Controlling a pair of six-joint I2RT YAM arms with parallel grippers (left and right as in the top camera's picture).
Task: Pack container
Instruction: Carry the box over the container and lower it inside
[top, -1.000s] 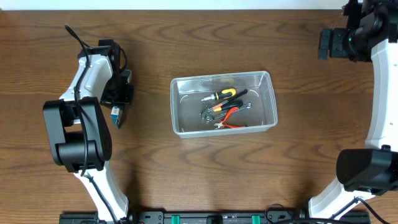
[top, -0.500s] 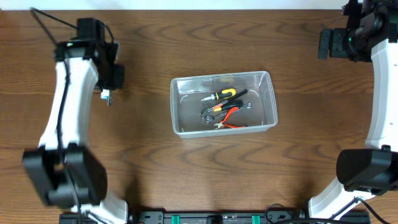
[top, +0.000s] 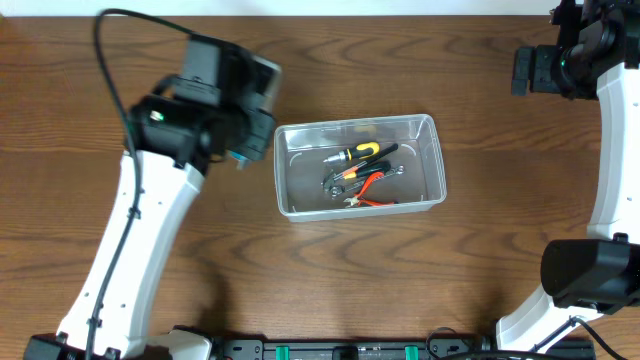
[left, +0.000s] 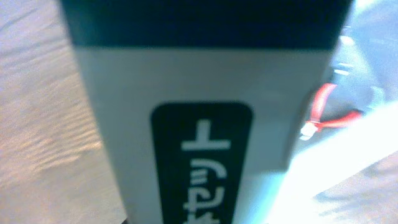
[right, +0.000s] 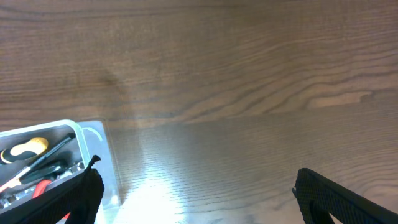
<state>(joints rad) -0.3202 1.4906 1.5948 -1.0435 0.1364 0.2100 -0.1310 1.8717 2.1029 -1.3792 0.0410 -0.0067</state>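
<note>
The clear plastic container (top: 283, 170) sits mid-table and holds a yellow-handled screwdriver (top: 356, 152), red-handled pliers (top: 375, 191) and dark metal tools. My left gripper (top: 243, 148) is shut on a small blue-and-white cardboard box (left: 199, 124), held in the air just off the container's left end. The box fills the left wrist view; the red pliers (left: 329, 118) show past its right side. My right gripper (right: 199, 199) is open and empty at the far right back of the table, with the container's corner (right: 93, 134) at its left.
The left arm (top: 150, 230) reaches diagonally across the left half of the table. The right arm (top: 615, 150) stands along the right edge. Bare wooden tabletop (top: 480, 250) surrounds the container.
My left arm has lifted the small box from the table's left side and swung it right, up to the container's left end. The right arm has not moved.
</note>
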